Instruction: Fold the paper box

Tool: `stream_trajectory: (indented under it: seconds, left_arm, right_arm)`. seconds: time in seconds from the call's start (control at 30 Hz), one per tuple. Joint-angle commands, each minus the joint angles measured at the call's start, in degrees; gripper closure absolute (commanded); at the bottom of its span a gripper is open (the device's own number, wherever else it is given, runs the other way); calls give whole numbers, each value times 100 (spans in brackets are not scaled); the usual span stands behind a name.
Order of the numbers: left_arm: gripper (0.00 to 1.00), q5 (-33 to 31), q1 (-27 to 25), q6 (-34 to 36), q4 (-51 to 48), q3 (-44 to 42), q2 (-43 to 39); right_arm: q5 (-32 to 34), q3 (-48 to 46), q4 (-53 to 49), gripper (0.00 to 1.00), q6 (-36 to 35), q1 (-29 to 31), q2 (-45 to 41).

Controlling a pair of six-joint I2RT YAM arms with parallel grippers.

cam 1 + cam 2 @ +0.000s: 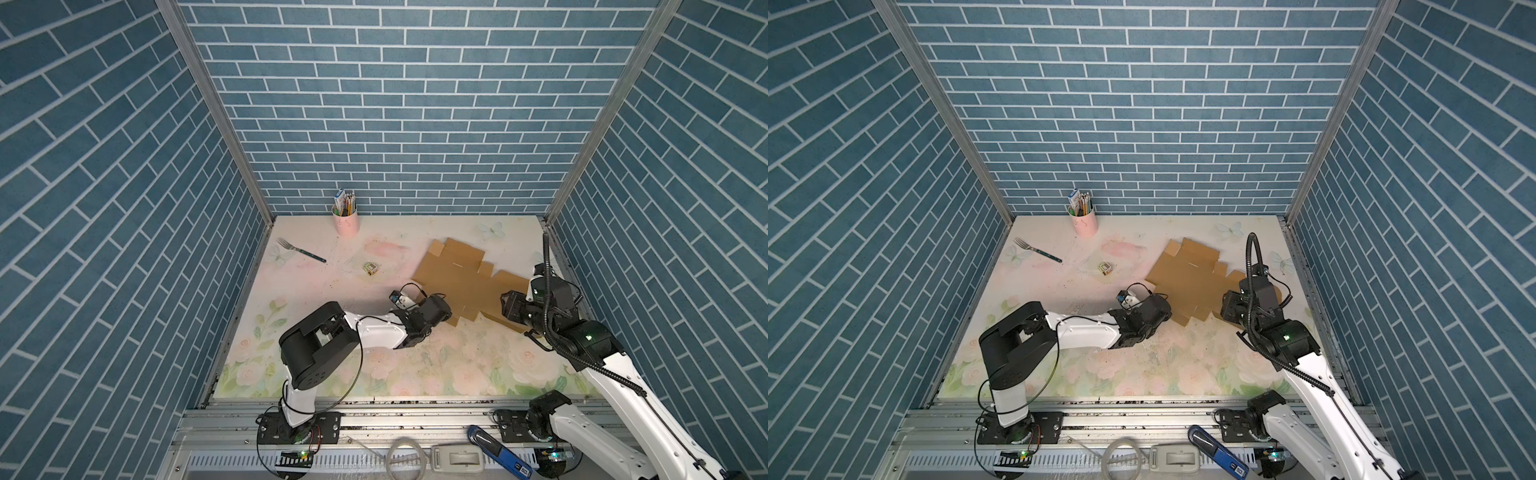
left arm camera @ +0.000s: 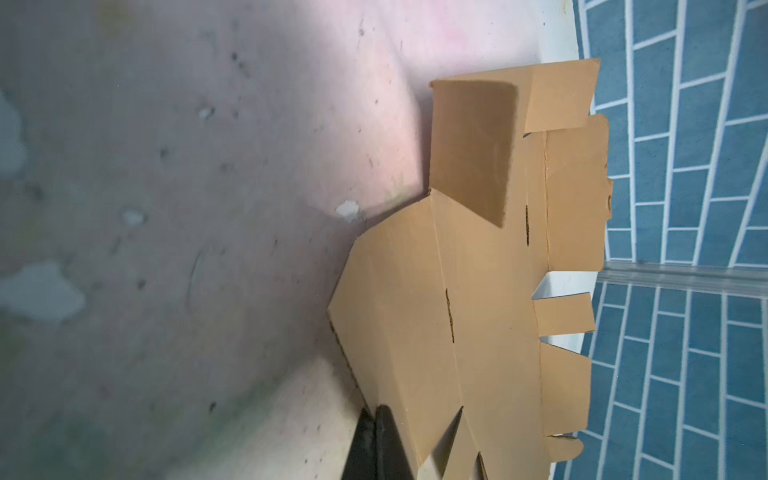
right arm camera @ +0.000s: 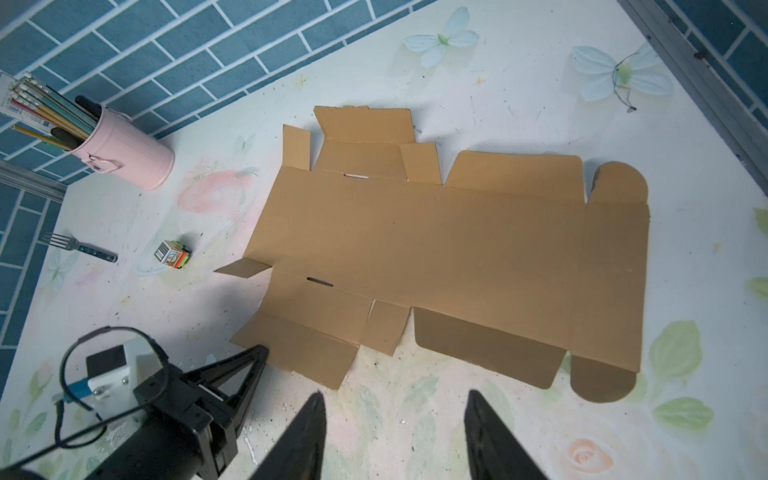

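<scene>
Left jaws clamp a corner flap of the paper box near the middle of the tabletop; right jaws stand apart, empty.

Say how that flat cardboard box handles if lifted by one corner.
Probably light: the paper box is one thin sheet. Likely hinges at its scored creases, so far flaps sag. Pushed, lying flat, it should slide, not tip.

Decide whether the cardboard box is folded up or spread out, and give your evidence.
Spread out. The cardboard box lies as an open sheet on the table; a side flap tilts up.
</scene>
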Motion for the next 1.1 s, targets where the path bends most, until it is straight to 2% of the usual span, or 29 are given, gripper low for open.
stream_trajectory:
  seconds: [0.0, 0.2, 0.47, 0.67, 0.77, 0.87, 1.07]
  left_arm:
    - [100, 742, 413, 1323, -516, 152, -259]
    - [100, 1924, 1181, 2926, -1487, 757, -366]
    - [100, 2887, 1833, 5056, -2968, 1862, -170]
    - [99, 3280, 2322, 6521, -3881, 2689, 35]
    - [99, 3278, 2481, 6969, -4048, 2909, 111]
    - [100, 3380, 2620, 7109, -3755, 2776, 110]
    - [100, 3143, 2629, 7531, -3645, 2910, 223]
  right_arm:
    - [95, 191, -137, 46, -294, -38, 156]
    - [-235, 192, 230, 43, -546, -165, 467]
    - [-1201, 508, 819, 43, -1124, -686, 1284]
    - [-1650, 666, 1361, 43, -1507, -900, 1881]
    - [-1607, 816, 1488, 43, -1758, -920, 2297]
    - [-1639, 899, 1787, 43, -1880, -968, 2691]
    - [-1941, 1254, 1964, 43, -2004, -1219, 3505]
